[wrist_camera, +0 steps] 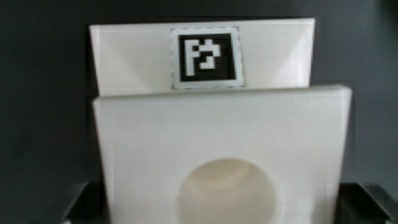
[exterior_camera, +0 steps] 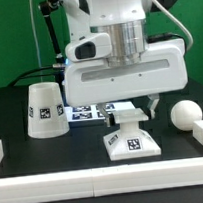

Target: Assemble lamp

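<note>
Exterior view, claw (exterior_camera: 132,115) low over base (exterior_camera: 129,143), pinching it, shade (exterior_camera: 45,110) standing alone, bulb (exterior_camera: 184,113) lying apart.

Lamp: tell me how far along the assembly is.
Done: nothing joined yet; the base, bulb and shade sit apart on the table. In hand: the gripper hangs low over the base and grips it. Left: bulb into the base's socket, then shade on.

black table (exterior_camera: 9,116) | on it: shade (exterior_camera: 44,110), base (exterior_camera: 129,141), bulb (exterior_camera: 184,113), marker board (exterior_camera: 88,112)
</note>
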Tool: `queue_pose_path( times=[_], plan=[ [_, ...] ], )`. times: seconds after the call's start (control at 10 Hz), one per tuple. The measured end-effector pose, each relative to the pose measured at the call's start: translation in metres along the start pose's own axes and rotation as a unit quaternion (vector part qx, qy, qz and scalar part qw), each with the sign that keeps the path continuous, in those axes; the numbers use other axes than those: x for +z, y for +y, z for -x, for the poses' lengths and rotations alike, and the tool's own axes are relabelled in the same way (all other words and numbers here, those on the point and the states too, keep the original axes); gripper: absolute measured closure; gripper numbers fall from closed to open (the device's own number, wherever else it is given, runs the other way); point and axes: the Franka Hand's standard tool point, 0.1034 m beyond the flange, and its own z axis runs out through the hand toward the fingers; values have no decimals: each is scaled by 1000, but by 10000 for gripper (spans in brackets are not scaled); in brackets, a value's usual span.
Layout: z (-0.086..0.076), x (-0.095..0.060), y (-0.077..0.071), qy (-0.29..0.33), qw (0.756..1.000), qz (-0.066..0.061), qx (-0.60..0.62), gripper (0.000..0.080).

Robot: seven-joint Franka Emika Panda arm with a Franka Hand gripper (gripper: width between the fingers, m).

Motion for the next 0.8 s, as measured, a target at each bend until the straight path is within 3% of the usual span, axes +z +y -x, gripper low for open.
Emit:
queue_pose_path(
  times=[0.2, 0.4, 0.7, 0.8],
  plan=[
    [-27, 1, -12, 16, 1000, -3, 15, 266],
    [-42, 2, -23, 23, 999, -6, 22, 266],
    [-44, 3, -50, 13, 1000, -7, 11, 266],
    [-45, 3, -48, 14, 1000, -7, 8, 266]
  ],
)
